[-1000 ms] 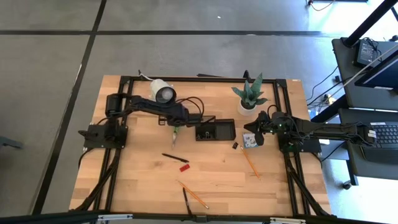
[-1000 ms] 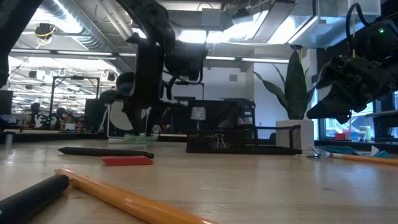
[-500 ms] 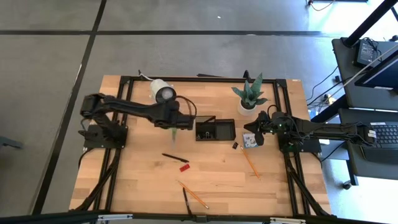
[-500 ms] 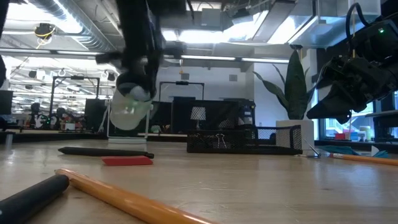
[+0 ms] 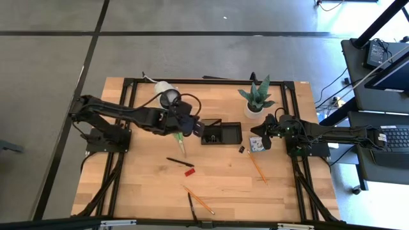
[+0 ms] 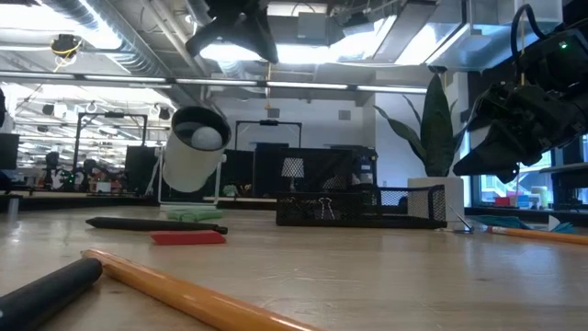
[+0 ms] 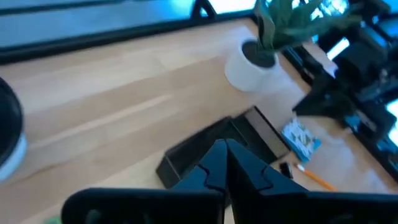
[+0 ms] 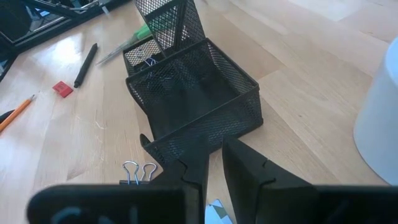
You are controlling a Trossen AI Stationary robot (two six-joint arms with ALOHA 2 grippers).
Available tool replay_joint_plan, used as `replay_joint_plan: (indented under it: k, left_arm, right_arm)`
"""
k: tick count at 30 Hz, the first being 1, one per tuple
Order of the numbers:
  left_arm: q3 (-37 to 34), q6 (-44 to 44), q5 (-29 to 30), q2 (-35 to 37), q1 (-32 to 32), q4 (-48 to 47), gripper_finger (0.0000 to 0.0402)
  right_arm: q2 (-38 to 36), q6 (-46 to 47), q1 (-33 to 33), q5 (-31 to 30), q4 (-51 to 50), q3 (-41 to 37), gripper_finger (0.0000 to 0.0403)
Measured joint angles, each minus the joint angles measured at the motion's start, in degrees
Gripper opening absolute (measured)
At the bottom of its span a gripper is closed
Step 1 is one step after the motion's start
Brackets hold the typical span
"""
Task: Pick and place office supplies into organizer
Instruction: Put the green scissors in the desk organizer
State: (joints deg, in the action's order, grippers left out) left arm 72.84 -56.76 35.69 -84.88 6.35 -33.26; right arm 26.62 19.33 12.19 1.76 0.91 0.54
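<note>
Pincer of left arm raised, closed, beside organizer

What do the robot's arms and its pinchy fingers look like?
Both arms are black and jointed, with black cables looping along them. The left arm and the right arm sit on black frames at the table's sides. The right one shows a tiny green light near its wrist. The left gripper and right gripper each have two dark, wedge-shaped fingers.

organizer flanked by left arm, potted plant, bare tabletop nearer
</note>
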Motion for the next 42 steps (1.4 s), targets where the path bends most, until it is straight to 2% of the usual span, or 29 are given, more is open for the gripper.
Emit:
replay_joint_plan:
  k: [4, 8, 18, 21, 24, 26, 35, 39, 42]
  left_arm:
    - [0.0, 3.2, -3.3, -0.5, -0.1, -0.1, 0.0001]
    - [-0.1, 4.5, -3.4, -0.5, -0.1, -0.2, 0.0009]
    - [-0.5, 6.6, -1.1, -1.7, -0.1, -1.3, 0.0081]
    - [-0.5, 6.4, -2.5, -2.9, -0.1, -1.5, 0.0091]
    - [-0.5, 3.3, -4.6, -3.7, -0.1, -2.7, 0.0091]
    - [-0.5, 0.2, -6.2, -3.7, -0.1, -6.7, 0.0085]
    - [-0.5, -24.8, -7.0, -4.4, 1.9, -25.6, 0.0045]
    - [-0.5, -30.8, -7.1, -5.7, 1.4, -27.3, 0.0047]
    - [-0.5, -31.4, -7.9, -7.8, 0.2, -28.5, 0.0062]
  right_arm:
    - [0.0, 0.0, 0.0, 0.0, 0.0, 0.0, 0.0051]
    - [0.0, 0.0, 0.0, 0.0, 0.0, 0.0, 0.0051]
    - [0.0, 0.0, 0.0, 0.0, 0.0, 0.0, 0.0051]
    - [0.0, 0.1, 0.0, 0.0, 0.0, 0.0, 0.0051]
    - [0.0, 0.1, 0.0, 0.0, 0.0, 0.0, 0.0051]
    - [0.0, 0.1, 0.0, 0.0, 0.0, 0.0, 0.0051]
    - [0.0, -0.1, 0.0, -0.1, 0.0, 0.0, 0.0051]
    - [0.0, -0.2, 0.0, -0.1, 0.0, 0.0, 0.0051]
    - [0.0, -0.1, 0.0, -0.1, 0.0, 0.0, 0.0051]
